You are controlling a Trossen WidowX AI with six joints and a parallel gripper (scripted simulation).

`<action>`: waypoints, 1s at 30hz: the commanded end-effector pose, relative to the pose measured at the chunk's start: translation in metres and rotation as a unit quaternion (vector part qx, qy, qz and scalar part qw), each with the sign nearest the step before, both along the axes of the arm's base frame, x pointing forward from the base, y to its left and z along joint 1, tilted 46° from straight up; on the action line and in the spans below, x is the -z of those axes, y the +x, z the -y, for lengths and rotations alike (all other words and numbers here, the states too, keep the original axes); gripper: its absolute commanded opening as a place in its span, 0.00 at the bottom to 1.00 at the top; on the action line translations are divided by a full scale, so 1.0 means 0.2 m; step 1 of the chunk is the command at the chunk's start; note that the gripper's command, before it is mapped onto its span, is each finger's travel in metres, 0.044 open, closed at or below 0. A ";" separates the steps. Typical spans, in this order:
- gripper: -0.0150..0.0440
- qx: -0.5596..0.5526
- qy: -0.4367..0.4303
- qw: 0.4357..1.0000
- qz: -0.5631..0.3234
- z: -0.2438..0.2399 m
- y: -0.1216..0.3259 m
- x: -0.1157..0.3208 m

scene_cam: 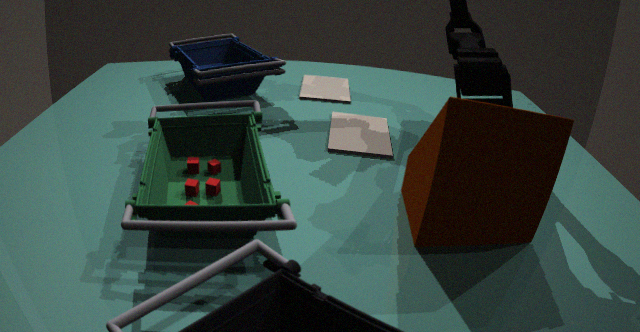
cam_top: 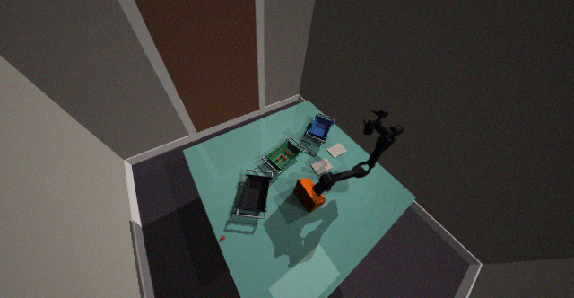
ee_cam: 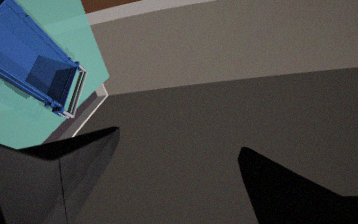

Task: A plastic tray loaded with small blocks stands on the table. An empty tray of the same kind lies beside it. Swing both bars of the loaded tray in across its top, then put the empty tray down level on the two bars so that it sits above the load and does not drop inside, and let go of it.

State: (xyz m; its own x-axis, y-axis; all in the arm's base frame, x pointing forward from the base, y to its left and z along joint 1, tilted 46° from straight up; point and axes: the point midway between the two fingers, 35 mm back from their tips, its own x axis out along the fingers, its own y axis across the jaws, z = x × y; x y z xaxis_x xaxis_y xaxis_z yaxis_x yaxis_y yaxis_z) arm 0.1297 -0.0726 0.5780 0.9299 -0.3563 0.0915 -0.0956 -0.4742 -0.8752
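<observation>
- 1 gripper (cam_top: 373, 118) (ee_cam: 181, 144), fingers well apart, nothing between; raised out past table (cam_top: 359, 208) (scene_cam: 320, 187) (ee_cam: 94, 55) edge.
- 1 green tray (cam_top: 292, 147) (scene_cam: 205, 212), loaded, mid-table, left of orange block (cam_top: 308, 196) (scene_cam: 495, 177) in ext. view (used for all sides below).
- 5 red cubes, sm., on green tray's floor.
- 2 bars, grey, green tray: near bar (cam_top: 271, 165) (scene_cam: 208, 225) & far bar (cam_top: 297, 144) (scene_cam: 205, 104), both out at the ends, neither across the top.
- 1 blue tray (cam_top: 320, 128) (scene_cam: 225, 79) (ee_cam: 17, 42), no load seen, upright, far left.
- 1 black tray (cam_top: 256, 195) (scene_cam: 280, 307), near end; interior dark, prob. unloaded.
- 2 pale tiles, flat, right of green & blue trays: far tile (cam_top: 336, 150) (scene_cam: 325, 88), near tile (cam_top: 322, 167) (scene_cam: 360, 133).
- 1 loose red cube (cam_top: 222, 238), table edge, beyond black tray's near end.
</observation>
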 end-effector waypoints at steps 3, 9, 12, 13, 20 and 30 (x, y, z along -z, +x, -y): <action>0.80 0.000 0.000 1.000 0.000 0.00 0.00 0.00; 0.53 0.004 0.004 1.000 0.008 -0.01 0.00 -0.01; 0.41 0.015 0.014 1.000 0.021 -0.10 0.06 -0.01; 0.41 0.017 0.016 1.000 0.020 -0.14 0.09 -0.01; 0.41 -0.001 0.016 1.000 0.005 -0.44 0.35 0.10; 0.41 0.062 0.070 0.994 -0.051 -0.57 0.76 0.41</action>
